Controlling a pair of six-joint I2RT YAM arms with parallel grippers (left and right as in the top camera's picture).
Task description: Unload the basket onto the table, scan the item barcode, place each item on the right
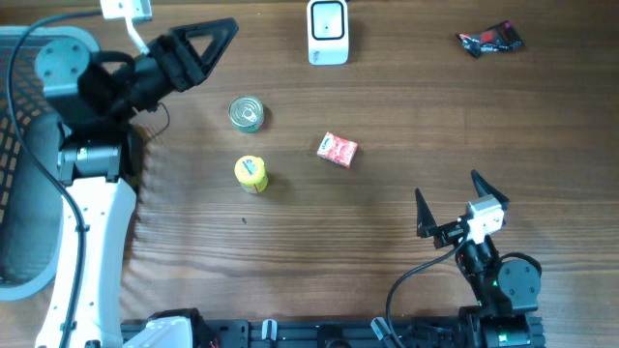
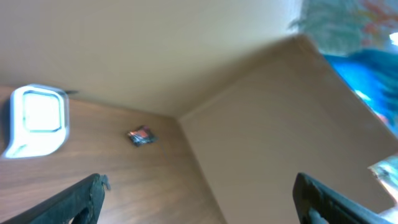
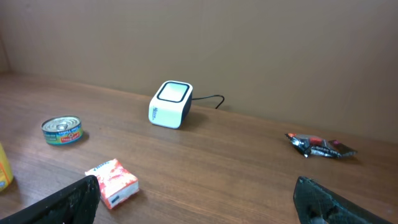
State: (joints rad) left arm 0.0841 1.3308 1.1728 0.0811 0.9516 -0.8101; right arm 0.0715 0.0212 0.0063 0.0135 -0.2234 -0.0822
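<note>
left gripper [image 1: 205, 48] jaws wide apart, holding nothing | tin can [image 1: 247, 113] at its 5 o'clock, near, standing upright, axis vertical; probably the next item | scanner [image 1: 328, 32] at its 3 o'clock | left arm nearer, raised, pitched upward | right gripper [image 1: 453, 201] fully spread, empty, low at table [image 1: 290, 271] 5 o'clock

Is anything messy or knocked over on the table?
Nothing is spilled or broken. The only odd thing is the dark wrapper: it looks crumpled and lies alone near the far edge, away from the can, the yellow bottle and the red packet. The can stands upright.
</note>
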